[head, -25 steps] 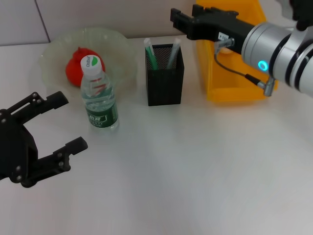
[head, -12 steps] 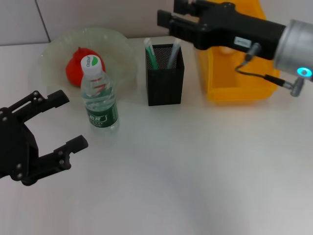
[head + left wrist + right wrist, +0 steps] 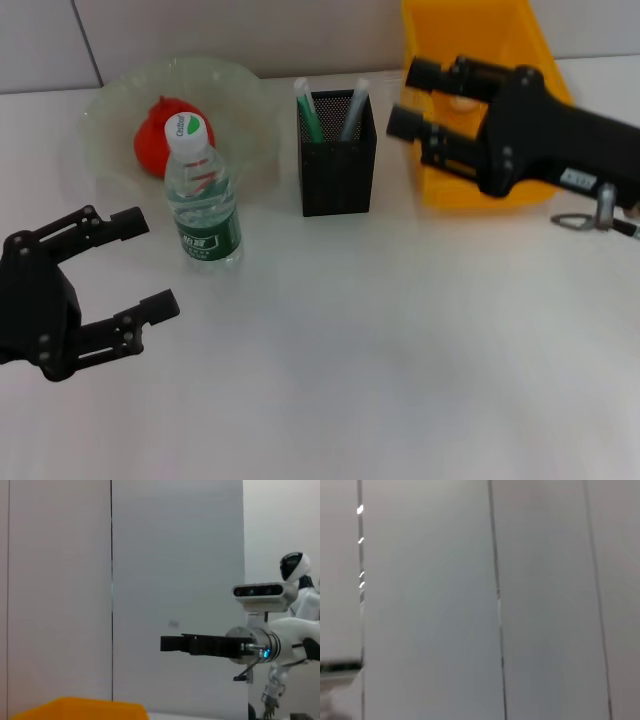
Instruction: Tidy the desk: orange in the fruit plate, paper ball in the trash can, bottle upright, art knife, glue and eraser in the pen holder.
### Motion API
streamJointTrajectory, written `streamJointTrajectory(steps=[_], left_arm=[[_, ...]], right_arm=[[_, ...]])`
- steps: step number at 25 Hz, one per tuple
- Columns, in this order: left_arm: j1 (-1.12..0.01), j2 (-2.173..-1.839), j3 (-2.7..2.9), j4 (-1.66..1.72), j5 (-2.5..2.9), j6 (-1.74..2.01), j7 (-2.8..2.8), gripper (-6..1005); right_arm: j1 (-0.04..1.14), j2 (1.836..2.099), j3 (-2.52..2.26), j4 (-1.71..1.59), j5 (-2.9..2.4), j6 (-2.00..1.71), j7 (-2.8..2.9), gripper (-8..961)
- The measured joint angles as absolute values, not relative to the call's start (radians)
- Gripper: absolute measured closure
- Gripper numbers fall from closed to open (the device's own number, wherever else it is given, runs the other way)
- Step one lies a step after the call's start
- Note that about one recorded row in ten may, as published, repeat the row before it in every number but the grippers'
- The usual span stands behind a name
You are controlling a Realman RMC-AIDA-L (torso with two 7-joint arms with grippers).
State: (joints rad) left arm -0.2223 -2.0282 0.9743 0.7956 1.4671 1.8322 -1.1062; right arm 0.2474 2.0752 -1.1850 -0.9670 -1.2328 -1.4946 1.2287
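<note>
Bottle (image 3: 203, 190) upright beside pen holder (image 3: 338, 152); my right gripper (image 3: 418, 97), fingers spread, over the trash can (image 3: 440, 190); left gripper (image 3: 140, 264) open.

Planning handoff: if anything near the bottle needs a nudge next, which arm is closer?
Left, likely. The left gripper is open, just in front of the upright bottle. The right gripper, also open, is over the trash can, beyond the pen holder.
</note>
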Motion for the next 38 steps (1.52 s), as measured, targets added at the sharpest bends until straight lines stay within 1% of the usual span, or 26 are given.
streamJointTrajectory(steps=[3,13,18,23,33,38], left_arm=[[-0.237,-2.027,0.957,0.803,1.508,1.829,-1.128,206],[-0.25,-2.022,0.95,0.807,1.533,1.821,-1.137,206],[-0.255,-2.02,0.938,0.846,1.604,1.816,-1.141,206],[-0.268,-2.034,0.937,0.892,1.688,1.817,-1.141,204],[-0.297,-2.038,0.942,0.925,1.71,1.829,-1.167,203],[-0.317,-2.046,0.949,0.942,1.739,1.831,-1.172,204]], right_arm=[[0.246,2.079,-1.183,-0.968,-1.295,-1.506,1.189,322],[0.268,2.079,-1.186,-1.056,-1.444,-1.526,1.236,312],[0.297,2.079,-1.189,-1.126,-1.6,-1.536,1.343,180],[0.307,2.079,-1.21,-1.156,-1.652,-1.588,1.371,179],[0.284,2.078,-1.199,-1.187,-1.723,-1.619,1.358,180],[0.276,2.076,-1.192,-1.197,-1.74,-1.616,1.378,179]])
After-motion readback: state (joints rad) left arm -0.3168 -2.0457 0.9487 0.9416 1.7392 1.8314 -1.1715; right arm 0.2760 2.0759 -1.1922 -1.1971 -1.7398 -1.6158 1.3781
